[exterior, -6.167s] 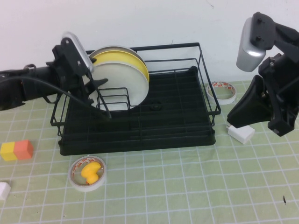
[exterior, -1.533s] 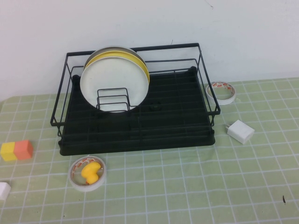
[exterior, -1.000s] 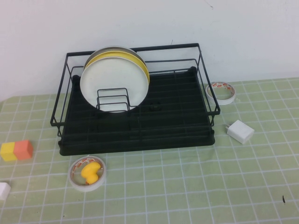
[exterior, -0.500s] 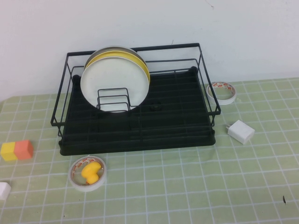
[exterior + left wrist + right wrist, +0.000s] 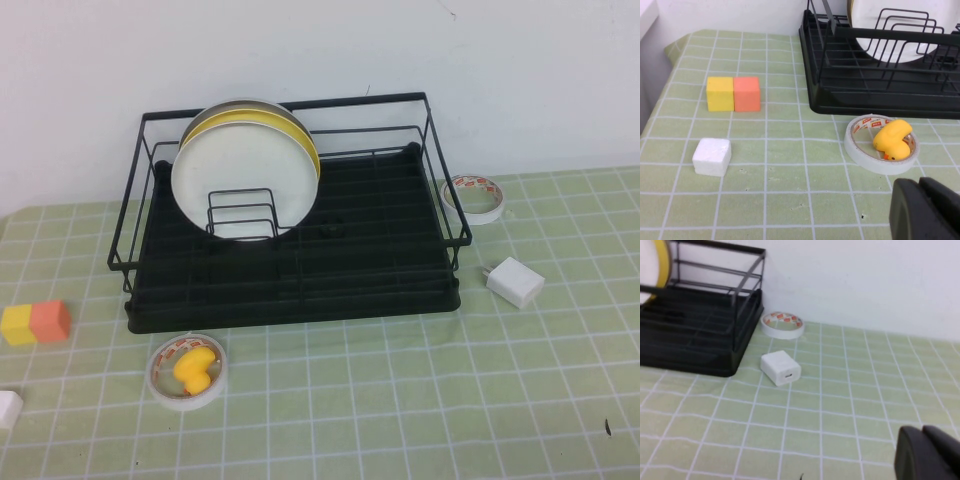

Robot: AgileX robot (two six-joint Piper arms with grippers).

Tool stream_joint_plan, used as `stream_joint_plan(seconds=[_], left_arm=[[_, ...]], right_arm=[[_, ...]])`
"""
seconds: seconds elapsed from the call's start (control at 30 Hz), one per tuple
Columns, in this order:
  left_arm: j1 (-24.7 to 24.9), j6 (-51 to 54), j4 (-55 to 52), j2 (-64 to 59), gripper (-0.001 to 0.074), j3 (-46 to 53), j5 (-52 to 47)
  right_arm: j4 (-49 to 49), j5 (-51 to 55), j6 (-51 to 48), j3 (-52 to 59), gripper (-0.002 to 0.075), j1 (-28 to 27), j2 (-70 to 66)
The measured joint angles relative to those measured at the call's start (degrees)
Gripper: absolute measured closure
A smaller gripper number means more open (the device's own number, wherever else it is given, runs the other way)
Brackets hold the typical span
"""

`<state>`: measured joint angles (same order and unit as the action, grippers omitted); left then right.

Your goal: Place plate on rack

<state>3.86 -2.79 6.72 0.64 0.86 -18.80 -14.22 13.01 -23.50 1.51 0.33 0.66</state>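
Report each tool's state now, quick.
Left tool: pulled back over the table near the tape roll, holding nothing; closed.
Right tool: back near the charger, holding nothing; closed.

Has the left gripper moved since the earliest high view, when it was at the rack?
Yes. It has left the rack and the white plate, and the high view. Left gripper now hangs near the tape roll. Right gripper also withdrew.

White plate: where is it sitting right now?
In the high view the white plate stands upright in the rack's left-rear dividers, directly in front of the yellow plate.
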Motion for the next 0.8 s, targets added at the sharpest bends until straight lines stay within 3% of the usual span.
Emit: stream_joint_plan(seconds=[0.33, 0.8], left_arm=[[0.0, 0.0, 0.0, 0.0, 0.0736, 0.0, 0.0], [0.0, -0.25, 0.0, 0.0, 0.0736, 0.0, 0.0]], right_arm=[[14.22, 6.2, 21.48, -0.21, 0.0728, 0.0, 0.0], [16.07, 6.55, 23.5, -0.24, 0.0728, 0.0, 0.0]])
